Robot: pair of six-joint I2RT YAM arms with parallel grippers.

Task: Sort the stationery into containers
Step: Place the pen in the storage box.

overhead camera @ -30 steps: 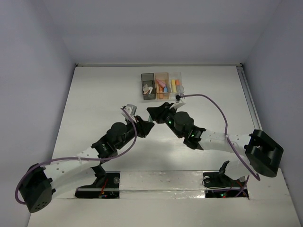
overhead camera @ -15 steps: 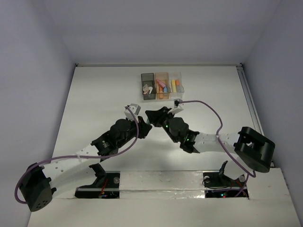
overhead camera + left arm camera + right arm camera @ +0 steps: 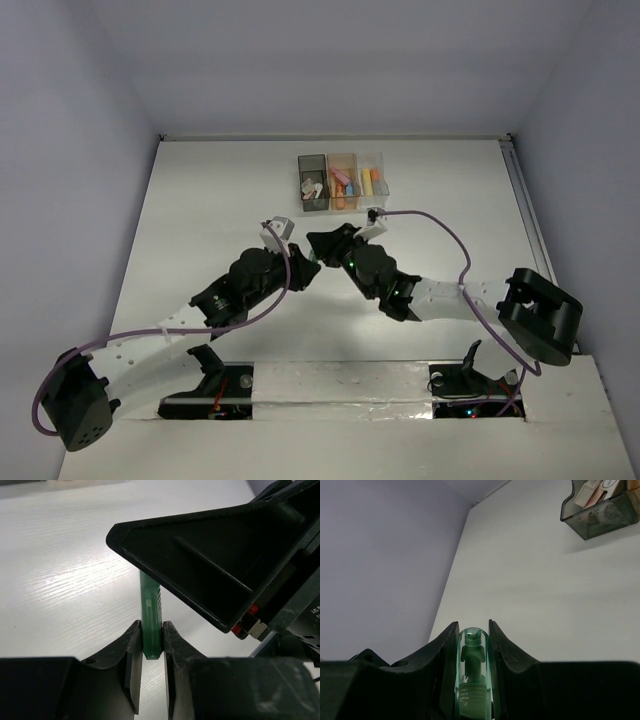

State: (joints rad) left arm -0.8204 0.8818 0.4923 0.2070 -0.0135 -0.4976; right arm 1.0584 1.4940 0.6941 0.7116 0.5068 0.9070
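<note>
Table [image 3: 200,200]: three bins joined in a row at far centre. Left bin [image 3: 311,160] has erasers [image 3: 312,188] in it. Middle bin [image 3: 343,156] and right bin [image 3: 374,157] have markers [image 3: 341,183] in them. Grippers meet mid-table, in front of the bins and apart from them. Left gripper [image 3: 151,630] comes in from the left, right gripper [image 3: 472,625] from the right, its tip just behind the left one. One marker [image 3: 150,605] sits between both pairs of fingers, touching each. Arm bases are at the near edge.
</note>
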